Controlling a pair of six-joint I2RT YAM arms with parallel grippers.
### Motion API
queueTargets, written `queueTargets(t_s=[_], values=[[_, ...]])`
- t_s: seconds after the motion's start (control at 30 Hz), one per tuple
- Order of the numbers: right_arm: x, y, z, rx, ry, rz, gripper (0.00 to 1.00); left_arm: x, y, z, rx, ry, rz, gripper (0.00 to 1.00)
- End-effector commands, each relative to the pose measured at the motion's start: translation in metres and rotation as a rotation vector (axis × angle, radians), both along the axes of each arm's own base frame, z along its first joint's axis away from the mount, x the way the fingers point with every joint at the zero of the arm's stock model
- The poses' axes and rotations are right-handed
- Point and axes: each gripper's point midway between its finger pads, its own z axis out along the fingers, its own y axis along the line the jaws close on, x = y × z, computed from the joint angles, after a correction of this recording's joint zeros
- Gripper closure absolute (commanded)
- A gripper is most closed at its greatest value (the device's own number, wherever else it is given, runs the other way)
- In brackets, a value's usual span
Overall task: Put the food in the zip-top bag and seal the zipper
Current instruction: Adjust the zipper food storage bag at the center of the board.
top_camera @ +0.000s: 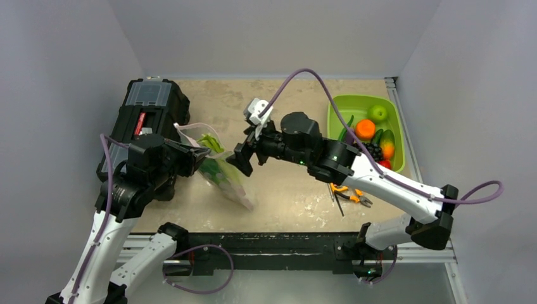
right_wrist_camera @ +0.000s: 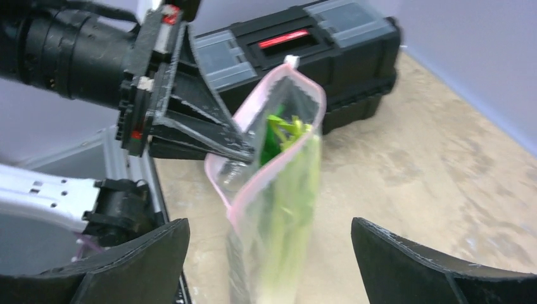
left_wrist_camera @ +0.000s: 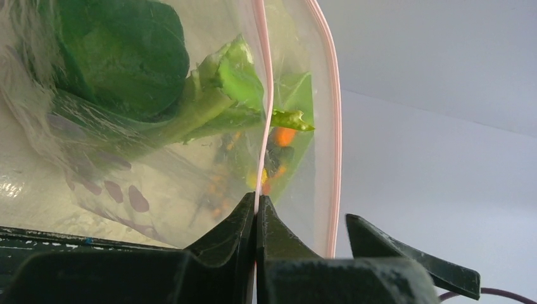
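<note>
Left jaws, nearest the lens, are clamped on the zipper point(left_wrist_camera: 266, 76), hanging the zip-top bag point(top_camera: 223, 174) mouth-up so the food point(left_wrist_camera: 126, 57) sits inside; its lower corner seems to rest on the desk point(top_camera: 297, 190). Right jaws stand wide, holding nothing. The mouth gapes, so I judge it unsealed.
</note>
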Motion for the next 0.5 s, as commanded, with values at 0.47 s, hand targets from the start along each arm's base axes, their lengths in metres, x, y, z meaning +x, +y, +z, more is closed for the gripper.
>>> queueTargets(t_s=[0.47], values=[[0.178,-0.332,-0.061,0.069,0.167,-1.327,0.01,-0.002,-0.004,0.009,-0.012,-0.052,-0.036,1.0]])
